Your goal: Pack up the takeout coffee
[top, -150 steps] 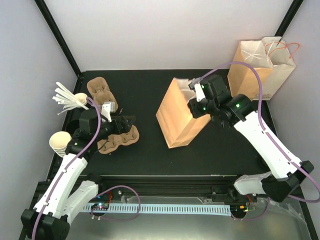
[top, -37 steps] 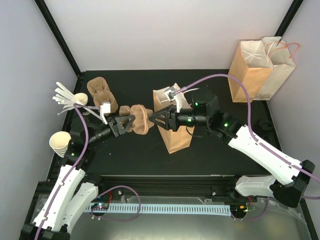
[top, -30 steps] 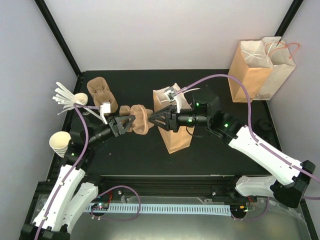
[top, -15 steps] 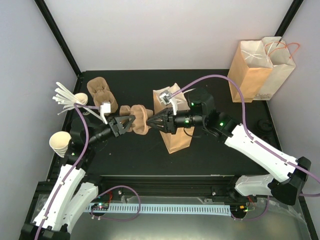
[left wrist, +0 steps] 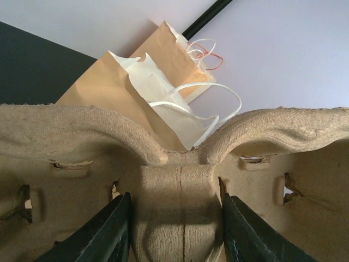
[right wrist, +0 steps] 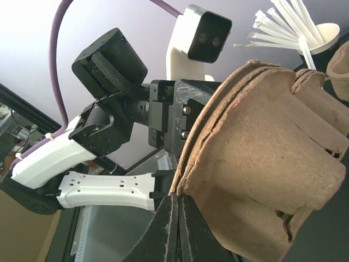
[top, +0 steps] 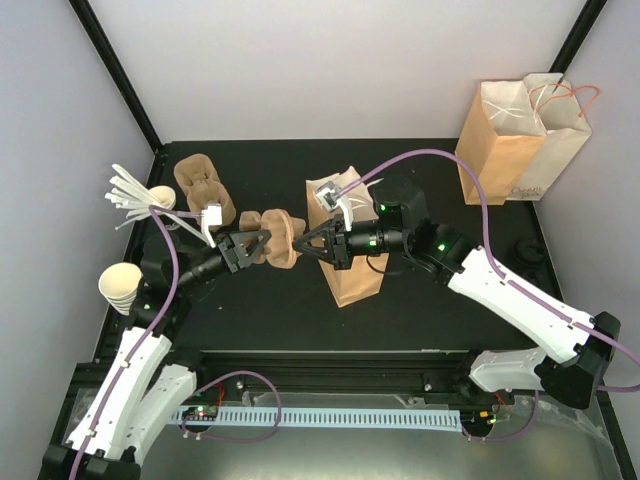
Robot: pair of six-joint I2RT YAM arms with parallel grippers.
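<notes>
No lidded takeout coffee can be made out in any view; above the black table point(top: 270, 175) the left gripper point(left wrist: 177, 224) clamps a pulp cup carrier point(top: 280, 238), the right gripper point(right wrist: 176, 218) pressed shut at its rim beside a brown paper bag point(top: 352, 275), within pale lilac walls point(top: 300, 70).

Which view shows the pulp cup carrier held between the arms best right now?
Right wrist: the carrier fills most of the frame's right half, cup wells and rim visible, with the right gripper shut on its edge. Left wrist shows its centre ridge, clamped by the left gripper. Top external shows it small, between both grippers.
</notes>
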